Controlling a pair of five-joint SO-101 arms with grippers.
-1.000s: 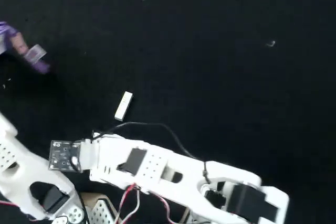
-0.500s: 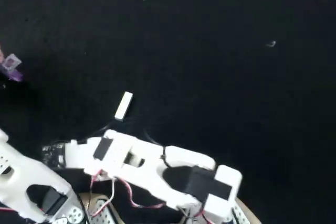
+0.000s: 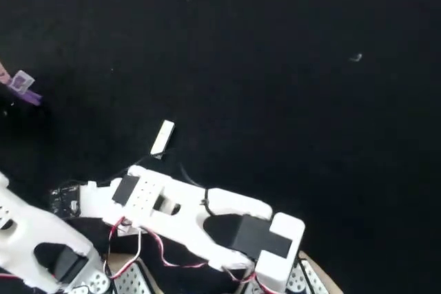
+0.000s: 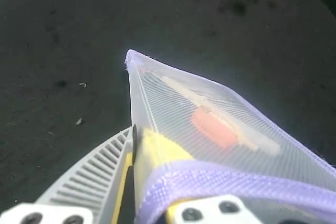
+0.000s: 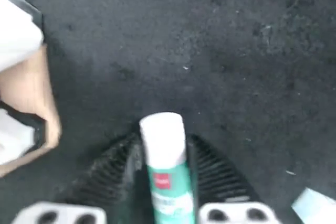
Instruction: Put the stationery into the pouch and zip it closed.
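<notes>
My left gripper [image 4: 134, 136] is shut on a clear mesh pouch [image 4: 210, 129] with purple trim, held above the black table. An orange item [image 4: 212, 127] and a pale stick lie inside it. In the high view a purple corner of the pouch [image 3: 22, 86] shows at the far left edge. My right gripper [image 5: 163, 142] is closing on a glue stick [image 5: 164, 156] with a white cap and green body, just above the cloth. That arm lies across the table's front, and its gripper [image 3: 65, 201] is near the front left. A white eraser [image 3: 162, 138] lies flat just beyond it.
The black cloth [image 3: 289, 101] covers the whole table, with open room in the middle and right. A tiny speck [image 3: 354, 57] sits at the far right. The left arm's white body [image 3: 34, 239] is close beside the right gripper. A tan and white part [image 5: 23, 103] stands near the glue stick.
The right arm has come down, and its open gripper has begun closing on the glue stick. The pouch's purple corner has shifted towards the left edge of the high view.
</notes>
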